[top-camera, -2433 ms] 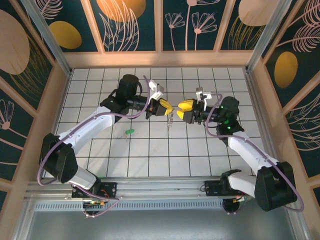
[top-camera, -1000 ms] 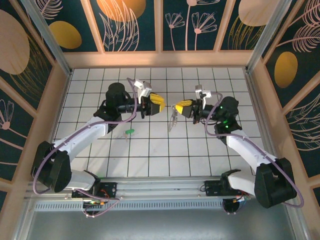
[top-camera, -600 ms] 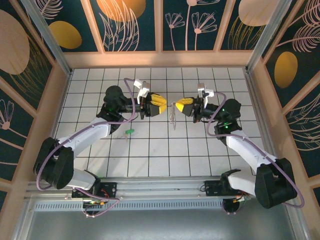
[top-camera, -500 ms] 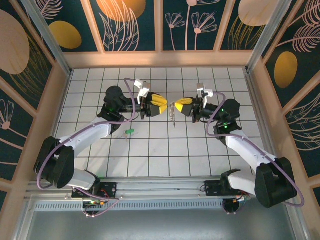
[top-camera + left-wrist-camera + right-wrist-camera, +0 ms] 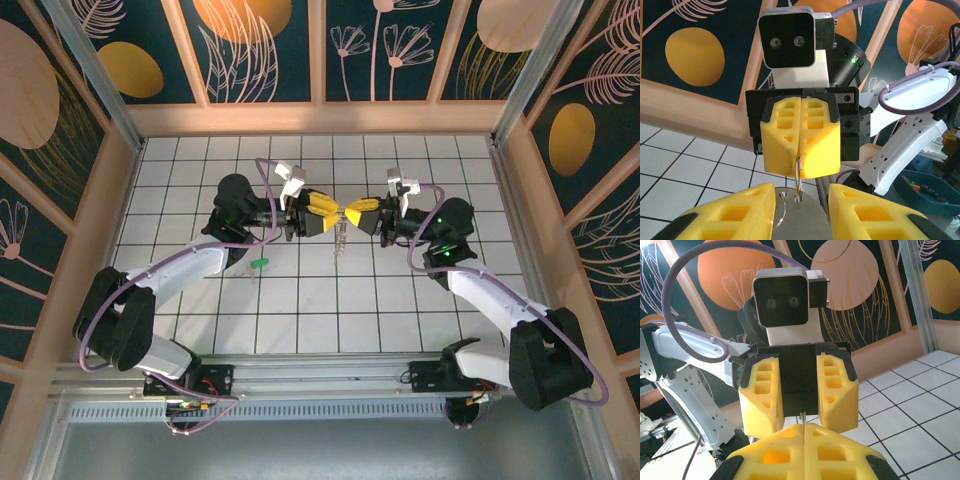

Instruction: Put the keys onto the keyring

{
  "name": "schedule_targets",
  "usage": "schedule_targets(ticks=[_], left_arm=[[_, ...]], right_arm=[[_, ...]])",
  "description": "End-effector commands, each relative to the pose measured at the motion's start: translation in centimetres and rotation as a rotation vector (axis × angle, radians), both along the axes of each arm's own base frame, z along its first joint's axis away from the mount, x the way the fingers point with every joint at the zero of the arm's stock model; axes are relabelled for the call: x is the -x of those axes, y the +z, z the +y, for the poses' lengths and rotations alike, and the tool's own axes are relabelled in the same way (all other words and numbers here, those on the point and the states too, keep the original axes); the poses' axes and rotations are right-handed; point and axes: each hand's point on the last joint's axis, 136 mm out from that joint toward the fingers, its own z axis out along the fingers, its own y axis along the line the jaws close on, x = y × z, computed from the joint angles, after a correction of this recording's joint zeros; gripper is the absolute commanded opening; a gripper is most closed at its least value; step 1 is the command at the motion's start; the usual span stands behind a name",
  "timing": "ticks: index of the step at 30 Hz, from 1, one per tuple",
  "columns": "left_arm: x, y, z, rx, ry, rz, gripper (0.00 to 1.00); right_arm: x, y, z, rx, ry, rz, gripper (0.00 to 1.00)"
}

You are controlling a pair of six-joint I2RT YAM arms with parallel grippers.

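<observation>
The keyring (image 5: 340, 238), a thin silvery wire loop, hangs above the middle of the white tiled table (image 5: 400, 300). The right gripper (image 5: 352, 211) reaches in sideways from the right, yellow pads pressed together on the top of the wire. The loop's long axis runs roughly straight down from that pinch, and its loose end points at the tiles.

The left gripper (image 5: 333, 211) faces the keyring from the opposite side, almost tip to tip with the right one. Its jaws are part open, one either side of the wire. Seen from the left wrist, a flat grey metal piece (image 5: 802, 217) fills the gap. It is not clear whether the pads touch it.

A key with a green head (image 5: 259, 264) lies flat on the tiles, well apart from the keyring, on the left arm's side and nearer the arm bases. The left arm is likely the one to fetch it.
</observation>
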Motion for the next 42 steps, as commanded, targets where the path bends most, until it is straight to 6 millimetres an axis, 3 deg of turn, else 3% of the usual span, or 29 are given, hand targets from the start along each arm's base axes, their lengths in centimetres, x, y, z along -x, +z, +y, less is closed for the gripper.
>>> schedule_targets(ticks=[1,19,23,28,31,33,35,38,42], left_arm=[[0.5,0.9,-0.4,0.024,-0.036,-0.037,0.33],[0.4,1.2,-0.6,0.034,-0.030,-0.042,0.25],[0.4,1.2,-0.7,0.037,-0.033,-0.042,0.18],[0.5,1.3,-0.7,0.039,-0.036,-0.044,0.00],[0.4,1.3,-0.7,0.039,-0.028,-0.043,0.00],[0.0,1.0,-0.6,0.026,0.000,-0.048,0.00],[-0.4,0.7,-0.6,0.002,0.038,-0.058,0.00],[-1.2,0.0,-0.4,-0.056,0.105,-0.094,0.00],[-1.9,-0.4,0.3,-0.112,0.196,-0.176,0.00]], right_arm=[[0.3,1.5,0.2,-0.030,0.005,-0.070,0.00],[0.4,1.2,0.3,-0.019,0.005,-0.067,0.00],[0.4,1.1,0.3,-0.017,0.002,-0.066,0.00],[0.4,1.2,0.3,-0.018,0.001,-0.070,0.00],[0.3,1.2,0.3,-0.014,0.000,-0.066,0.00],[-0.4,1.1,-0.2,-0.012,-0.046,-0.050,0.23],[-1.2,0.9,-1.2,-0.016,-0.110,-0.030,0.38],[-2.3,0.6,-3.3,-0.038,-0.223,0.003,0.47],[-3.8,-0.5,-5.7,-0.046,-0.373,0.068,0.50]])
